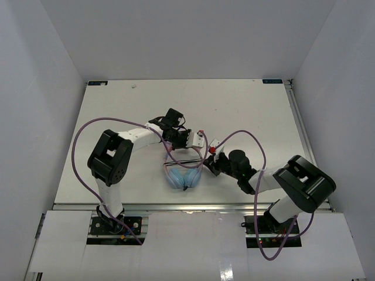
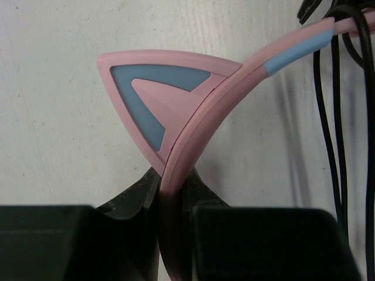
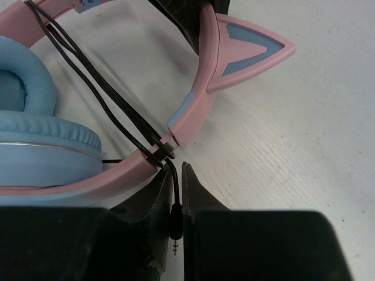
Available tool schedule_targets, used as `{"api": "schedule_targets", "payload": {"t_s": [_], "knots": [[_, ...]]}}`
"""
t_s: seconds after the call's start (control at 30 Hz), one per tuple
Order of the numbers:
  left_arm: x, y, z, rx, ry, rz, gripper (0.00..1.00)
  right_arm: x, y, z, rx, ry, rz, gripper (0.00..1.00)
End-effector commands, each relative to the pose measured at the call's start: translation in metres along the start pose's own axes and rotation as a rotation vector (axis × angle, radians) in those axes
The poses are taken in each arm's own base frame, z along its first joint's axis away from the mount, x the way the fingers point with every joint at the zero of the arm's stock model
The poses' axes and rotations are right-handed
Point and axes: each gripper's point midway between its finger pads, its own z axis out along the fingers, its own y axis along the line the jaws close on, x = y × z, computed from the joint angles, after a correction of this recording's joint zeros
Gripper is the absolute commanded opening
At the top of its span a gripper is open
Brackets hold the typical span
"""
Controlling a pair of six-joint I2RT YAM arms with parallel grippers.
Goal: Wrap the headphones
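Top external view shows the headphones (image 1: 183, 175) near the middle of the table (image 1: 117, 105), toward its near edge. The left fingers (image 2: 137, 202) clamp the pink headband (image 2: 234, 76) beside a cat ear (image 2: 158, 93). The right fingers (image 3: 202, 196) pinch the black cable (image 3: 88, 88) just above its plug (image 3: 176, 237), with loops lying around the band. The best approach is probably to steady the band, draw the cable taut and tuck the plug end under a loop.

There is one pair of headphones (image 1: 183, 175) with one black cable (image 3: 105, 99). Two grippers show: the left gripper (image 2: 173, 190) and the right gripper (image 3: 174, 178).
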Motion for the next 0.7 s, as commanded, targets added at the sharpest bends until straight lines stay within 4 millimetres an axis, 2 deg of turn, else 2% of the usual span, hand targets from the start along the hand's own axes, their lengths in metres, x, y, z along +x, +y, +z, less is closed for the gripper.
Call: {"api": "schedule_targets", "payload": {"t_s": [0.0,0.17,0.33,0.4,0.47,0.67], "knots": [[0.036,-0.004,-0.007,0.015,0.136,0.022,0.12,-0.031,-0.038,0.007,0.102,-0.113,-0.015,0.15],[0.023,-0.004,-0.008,0.018,0.076,0.027,0.29,-0.027,-0.04,0.014,0.085,-0.099,-0.014,0.19],[0.021,-0.003,-0.007,0.015,0.063,0.021,0.35,-0.02,-0.043,0.019,0.078,-0.081,-0.01,0.21],[0.024,-0.004,-0.004,0.023,0.067,0.019,0.42,-0.018,-0.044,0.02,0.077,-0.076,-0.007,0.21],[0.026,-0.007,0.0,0.034,0.069,0.012,0.45,-0.017,-0.045,0.022,0.076,-0.074,-0.007,0.21],[0.026,-0.002,0.004,0.03,0.065,0.01,0.55,-0.014,-0.048,0.029,0.066,-0.065,0.0,0.16]]}}
